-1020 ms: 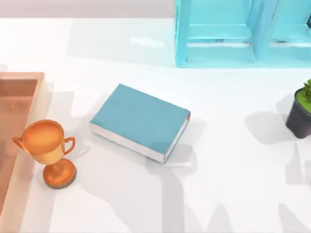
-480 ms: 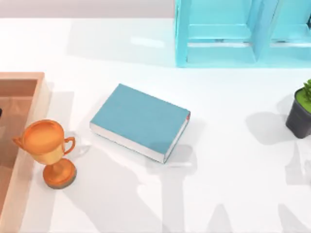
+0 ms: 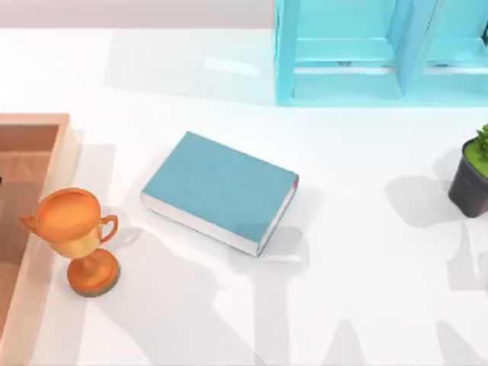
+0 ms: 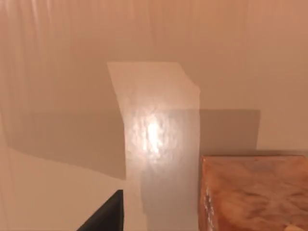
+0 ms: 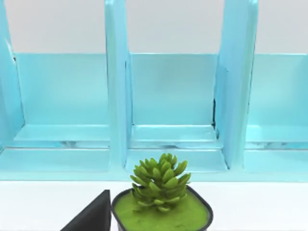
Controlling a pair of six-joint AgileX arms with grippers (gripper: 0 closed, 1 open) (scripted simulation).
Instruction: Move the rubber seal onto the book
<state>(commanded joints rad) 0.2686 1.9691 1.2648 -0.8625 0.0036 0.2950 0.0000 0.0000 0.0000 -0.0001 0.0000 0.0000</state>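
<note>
**Reaching for the seal; the lift is not yet made**

Nearest on the white desk (image 3: 366, 290), at the left, stands an orange trophy cup (image 3: 75, 235). It is not part of the task.

Just behind it, at the left edge, lies a wooden tray (image 3: 34, 120). The left hand (image 4: 103, 219) is down inside this tray. Close beside it the left wrist view shows a tan-brown block (image 4: 250, 192), which I take for the rubber seal, standing on the tray floor. Whether this hand is released or clenched, I cannot tell, and nothing is seen grasped in it.

The book (image 3: 221, 191) lies flat near the middle of the desk, well apart from the tray, with its teal cover bare.

So, in my judgement, the step in hand is the approach to the seal. The next move calls for bringing the hand around the block, closing on it, lifting it above the tray wall and passing the trophy cup without touching it.

Farther right, the right hand (image 5: 91, 216) hangs idle near a potted plant (image 3: 469, 179); its state I cannot tell. Farthest stands the light-blue shelf unit (image 3: 381, 53).
</note>
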